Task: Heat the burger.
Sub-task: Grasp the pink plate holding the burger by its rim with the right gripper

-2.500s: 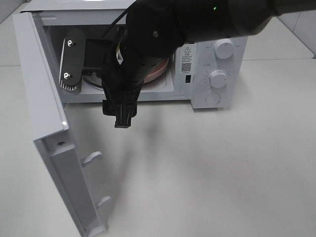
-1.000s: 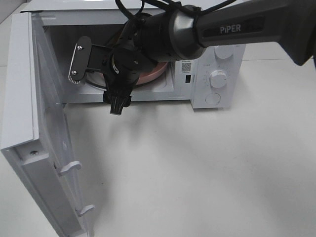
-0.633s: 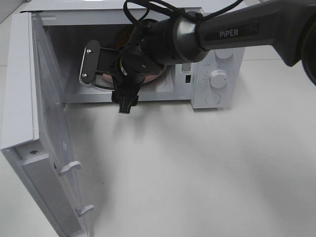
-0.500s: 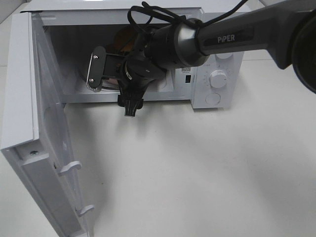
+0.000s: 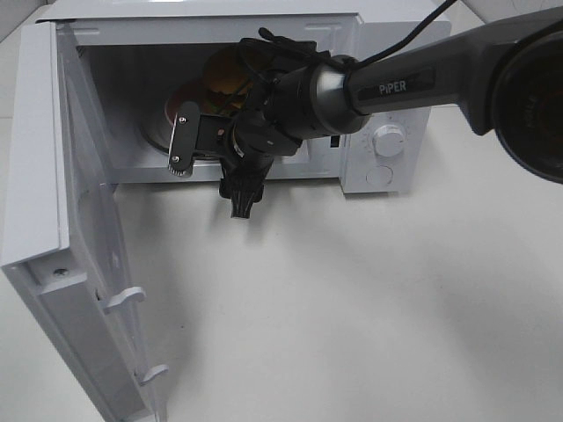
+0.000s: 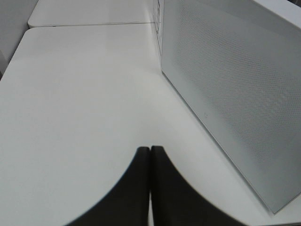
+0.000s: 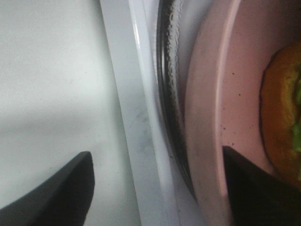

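- I see the burger (image 5: 223, 72) sitting on the pink plate (image 7: 207, 117) inside the open microwave (image 5: 387, 105).
- My right pincer (image 7: 157, 181) hangs at the oven's front sill, fingers spread wide, gripping nothing.
- My left pincer (image 6: 150, 155) is closed and empty above the table (image 6: 80, 94), beside the microwave's wall.

A white table (image 5: 369, 299) carries the open white microwave (image 5: 387, 88); nothing else shows.
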`<state>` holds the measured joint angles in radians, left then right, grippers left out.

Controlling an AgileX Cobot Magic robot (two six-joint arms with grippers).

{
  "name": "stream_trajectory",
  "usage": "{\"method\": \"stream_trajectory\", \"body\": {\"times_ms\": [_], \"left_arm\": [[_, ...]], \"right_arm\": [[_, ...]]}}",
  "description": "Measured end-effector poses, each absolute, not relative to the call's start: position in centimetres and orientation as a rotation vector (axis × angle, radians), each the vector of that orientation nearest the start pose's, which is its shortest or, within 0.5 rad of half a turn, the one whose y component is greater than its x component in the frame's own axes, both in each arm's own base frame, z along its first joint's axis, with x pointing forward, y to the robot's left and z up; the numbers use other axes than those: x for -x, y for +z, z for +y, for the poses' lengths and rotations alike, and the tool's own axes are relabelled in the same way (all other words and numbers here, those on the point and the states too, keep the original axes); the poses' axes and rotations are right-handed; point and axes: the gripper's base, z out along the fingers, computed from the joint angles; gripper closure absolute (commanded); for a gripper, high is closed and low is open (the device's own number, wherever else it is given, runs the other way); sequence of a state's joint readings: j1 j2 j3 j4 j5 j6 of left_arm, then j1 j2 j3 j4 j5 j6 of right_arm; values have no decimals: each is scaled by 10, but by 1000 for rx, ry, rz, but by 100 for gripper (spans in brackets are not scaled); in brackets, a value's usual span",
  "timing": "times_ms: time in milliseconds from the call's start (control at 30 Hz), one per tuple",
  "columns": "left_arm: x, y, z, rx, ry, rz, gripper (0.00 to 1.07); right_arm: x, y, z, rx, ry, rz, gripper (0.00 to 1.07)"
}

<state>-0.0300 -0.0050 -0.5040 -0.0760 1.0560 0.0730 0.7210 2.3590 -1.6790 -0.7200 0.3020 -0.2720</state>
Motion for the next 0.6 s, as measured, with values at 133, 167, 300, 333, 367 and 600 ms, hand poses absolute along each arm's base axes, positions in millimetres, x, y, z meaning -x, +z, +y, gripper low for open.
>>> {"method": "stream_trajectory", "body": {"times_ms": [133, 167, 300, 333, 367, 600], "left_arm": [[6, 279, -6, -108, -64, 2026, 106], [6, 279, -6, -108, -64, 2026, 106], [6, 279, -6, -108, -64, 2026, 106], [6, 279, -6, -108, -64, 2026, 106], [6, 279, -6, -108, -64, 2026, 106], [6, 279, -6, -108, -64, 2026, 106]], "right_arm": [[-395, 104, 323, 1743, -357, 1654, 47], [-395, 104, 323, 1743, -357, 1654, 47], [-396, 106, 324, 1740, -354, 1635, 66], [-396, 106, 324, 1740, -354, 1635, 66], [-396, 106, 325, 1743, -355, 1626, 76], [-396, 110, 327, 1717, -347, 1637, 104]]}}
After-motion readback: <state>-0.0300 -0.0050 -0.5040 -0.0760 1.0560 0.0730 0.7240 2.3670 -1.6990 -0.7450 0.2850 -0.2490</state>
